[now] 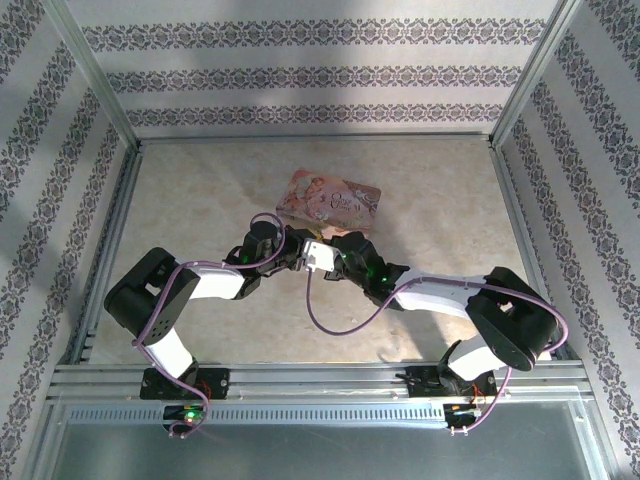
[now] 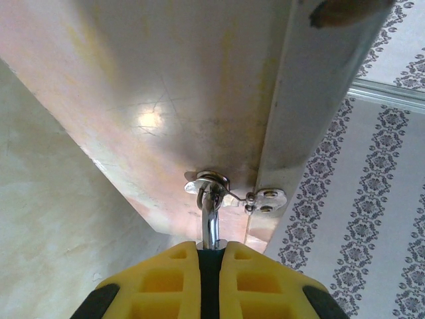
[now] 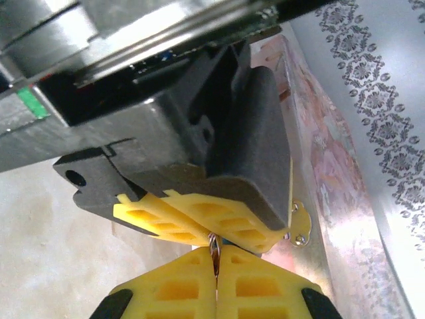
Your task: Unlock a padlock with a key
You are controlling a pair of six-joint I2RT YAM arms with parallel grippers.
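Note:
The padlock's silver shackle rises from between the yellow fingers of my left gripper, which is shut on the lock; its body is hidden between the pads. The shackle passes through the metal hasp of the pink tin. Seen from the right wrist, my right gripper is shut on the key, a thin silvery sliver poking from its fingertips. The key's tip sits right under the left gripper's fingers, where a speck of blue shows. In the top view both grippers meet just in front of the tin.
The tin's shiny side looms right over the left fingers, and its hasp plate is beside the right fingers. Patterned walls and metal rails enclose the beige table. A purple cable loops between the arms.

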